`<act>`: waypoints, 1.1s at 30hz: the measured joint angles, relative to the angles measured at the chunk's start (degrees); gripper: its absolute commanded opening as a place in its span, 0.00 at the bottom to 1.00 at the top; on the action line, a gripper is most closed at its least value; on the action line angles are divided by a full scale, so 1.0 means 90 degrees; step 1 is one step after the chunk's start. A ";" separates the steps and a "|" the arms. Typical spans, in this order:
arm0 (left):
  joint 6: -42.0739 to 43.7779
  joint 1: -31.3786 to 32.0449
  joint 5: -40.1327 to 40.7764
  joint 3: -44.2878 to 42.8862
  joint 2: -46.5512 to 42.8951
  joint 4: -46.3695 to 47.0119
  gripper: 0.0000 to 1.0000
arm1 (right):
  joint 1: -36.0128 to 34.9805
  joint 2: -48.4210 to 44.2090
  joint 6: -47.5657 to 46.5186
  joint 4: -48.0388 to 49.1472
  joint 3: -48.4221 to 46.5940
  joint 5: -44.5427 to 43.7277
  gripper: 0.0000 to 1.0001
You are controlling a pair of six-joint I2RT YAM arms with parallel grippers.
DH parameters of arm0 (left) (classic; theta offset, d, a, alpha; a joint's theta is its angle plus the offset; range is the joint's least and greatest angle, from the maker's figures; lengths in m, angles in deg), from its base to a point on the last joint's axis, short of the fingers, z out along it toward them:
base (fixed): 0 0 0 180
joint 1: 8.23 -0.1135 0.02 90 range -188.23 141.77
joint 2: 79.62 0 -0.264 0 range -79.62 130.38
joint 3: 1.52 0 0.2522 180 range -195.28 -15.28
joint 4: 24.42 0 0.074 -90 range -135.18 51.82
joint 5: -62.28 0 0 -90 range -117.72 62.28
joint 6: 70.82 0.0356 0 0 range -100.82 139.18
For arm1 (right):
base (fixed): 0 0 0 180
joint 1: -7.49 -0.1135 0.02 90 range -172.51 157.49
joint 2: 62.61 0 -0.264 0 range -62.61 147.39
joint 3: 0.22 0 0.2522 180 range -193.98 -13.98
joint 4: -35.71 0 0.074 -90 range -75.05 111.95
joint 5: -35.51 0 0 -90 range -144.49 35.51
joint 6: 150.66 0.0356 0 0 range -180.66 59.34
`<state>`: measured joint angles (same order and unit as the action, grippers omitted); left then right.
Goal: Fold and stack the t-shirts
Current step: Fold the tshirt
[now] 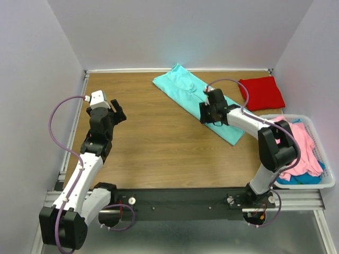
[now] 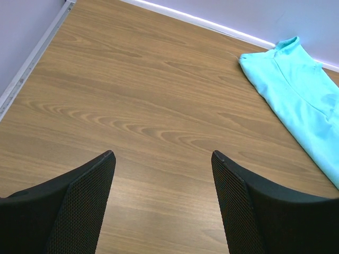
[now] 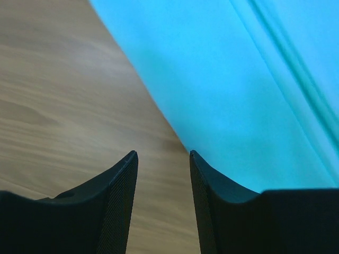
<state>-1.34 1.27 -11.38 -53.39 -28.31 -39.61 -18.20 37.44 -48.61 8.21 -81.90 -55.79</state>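
Aqua t-shirt: right gripper low over edge, part-open, empty; left gripper wide, empty.

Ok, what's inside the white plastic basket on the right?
A crumpled pink cloth shirt lies on top, with blue-teal cloth showing beneath it at the basket's near edge. Anything deeper is covered.

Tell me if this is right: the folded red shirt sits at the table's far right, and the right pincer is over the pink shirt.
Not quite. The right pincer is over the aqua shirt's edge, as the right wrist view shows; the pink shirt lies in the basket. The red shirt is as you said.
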 measured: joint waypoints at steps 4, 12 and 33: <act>0.0000 0.0000 -0.0080 0.0000 -0.0022 0.0005 0.81 | 0.0418 -0.0226 0.0073 -0.0617 0.0874 -0.0345 0.50; 0.0002 0.0000 -0.0221 0.0000 -0.0029 0.0007 0.81 | 0.1343 -0.0447 0.0449 -0.0855 0.1022 -0.0525 0.46; 0.0046 0.0000 -0.0328 0.0000 0.0063 -0.0005 0.80 | 0.0299 -0.0209 0.1129 -0.1596 0.1081 0.0602 0.43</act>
<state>-0.92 1.27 -14.33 -53.39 -27.75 -39.66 -15.51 35.56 -38.45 -6.15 -72.18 -50.37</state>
